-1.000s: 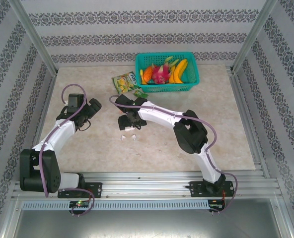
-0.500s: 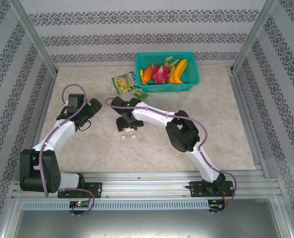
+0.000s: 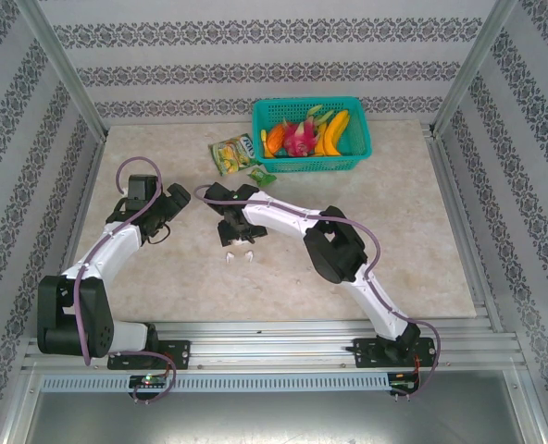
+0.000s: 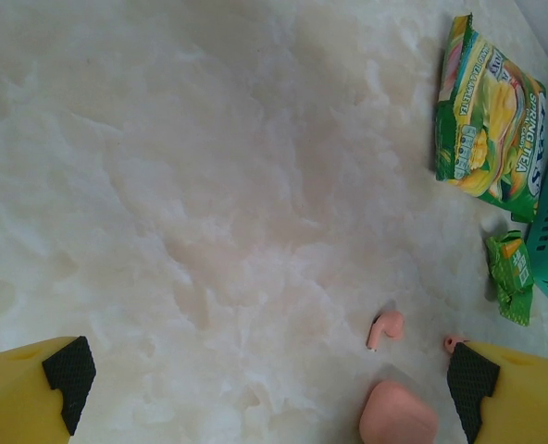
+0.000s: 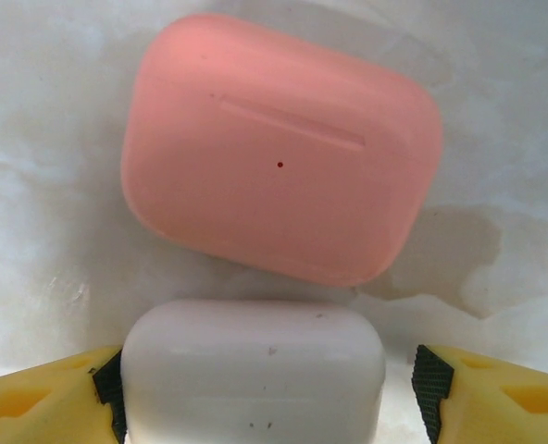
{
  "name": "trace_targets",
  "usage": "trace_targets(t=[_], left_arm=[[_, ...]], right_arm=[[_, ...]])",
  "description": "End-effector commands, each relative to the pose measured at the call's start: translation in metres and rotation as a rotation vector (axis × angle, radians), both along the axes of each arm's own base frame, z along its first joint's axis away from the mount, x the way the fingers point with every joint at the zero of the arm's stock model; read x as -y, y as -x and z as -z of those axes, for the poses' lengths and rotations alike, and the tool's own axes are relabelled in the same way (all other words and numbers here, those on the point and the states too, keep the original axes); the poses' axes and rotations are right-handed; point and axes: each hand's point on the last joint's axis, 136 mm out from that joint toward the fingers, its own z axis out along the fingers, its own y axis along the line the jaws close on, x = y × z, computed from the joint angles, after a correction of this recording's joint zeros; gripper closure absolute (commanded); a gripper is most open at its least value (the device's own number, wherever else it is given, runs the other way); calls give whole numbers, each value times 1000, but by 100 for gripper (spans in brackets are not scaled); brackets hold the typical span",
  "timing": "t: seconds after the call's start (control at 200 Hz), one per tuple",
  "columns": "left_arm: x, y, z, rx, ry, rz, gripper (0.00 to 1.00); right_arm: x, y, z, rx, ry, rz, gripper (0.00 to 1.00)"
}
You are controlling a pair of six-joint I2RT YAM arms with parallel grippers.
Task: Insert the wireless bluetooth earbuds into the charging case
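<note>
In the right wrist view, a closed white charging case (image 5: 253, 375) lies between the fingers of my right gripper (image 5: 274, 388). The left pad (image 5: 107, 388) is against it and the right pad (image 5: 433, 384) stands a small gap off, so the gripper is open. A closed pink case (image 5: 279, 148) lies just beyond. In the top view my right gripper (image 3: 237, 231) hangs over both cases, and two white earbuds (image 3: 229, 258) (image 3: 249, 256) lie just in front. My left gripper (image 4: 272, 379) is wide open and empty. A pink earbud (image 4: 386, 327), another (image 4: 454, 343) and the pink case (image 4: 398, 415) lie near its right finger.
A teal basket (image 3: 357, 157) of toy fruit stands at the back. A yellow-green snack packet (image 3: 232, 153) lies left of it and a small green packet (image 3: 262, 174) at its front left corner. The metal frame rail (image 3: 274, 347) runs along the near edge.
My right arm has shifted a little to the left over the cases, and its jaws have narrowed around the white case. The left arm has not moved.
</note>
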Motion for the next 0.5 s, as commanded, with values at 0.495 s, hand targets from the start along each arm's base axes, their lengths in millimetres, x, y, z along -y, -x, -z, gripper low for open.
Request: trace_targets(t=[0.495], left_arm=[[4, -4, 0, 6, 9, 4, 0]], right_arm=[[0, 11, -7, 15, 25, -43, 36]])
